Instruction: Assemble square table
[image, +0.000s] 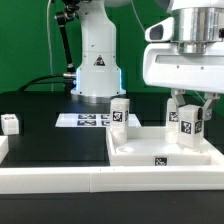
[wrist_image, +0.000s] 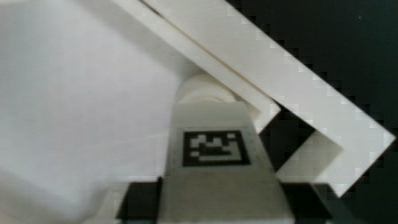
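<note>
Backdrop: plain green wall (image: 25, 40) behind; white robot base (image: 97, 60) bearing a black-and-white tag, planted at the far middle of the table.
Tabletop: white square tray (image: 150, 150) with a raised edge, lying flat at the near side of the table, toward the exterior view's right; small tag on the near edge.
Rim: in the wrist view, a white band (wrist_image: 267, 75) running on a slant past smooth white floor, turning a corner just beside the held leg.
Held leg: small white block (image: 187, 125), upright, tag facing the camera, over the near part of the tray on the exterior view's right; contact of its lower end with the tray floor impossible to tell.
Standing leg: same kind of tagged white block (image: 120, 113), upright at the tray's far corner on the exterior view's left; seated on the tray or just behind it, not clear.
Loose leg: third block (image: 10, 123) on the black surface at the exterior view's far left, well apart from the tray.
Surface: black table (image: 40, 108); marker board (image: 88, 119) flat between base and tray; long white rail (image: 60, 180) along the near edge.
Gripper: pointing straight down (image: 187, 112) above the tray.
Fingers: dark pads (wrist_image: 146, 205) at a narrow gap, clamped on opposite sides of the held leg.
</note>
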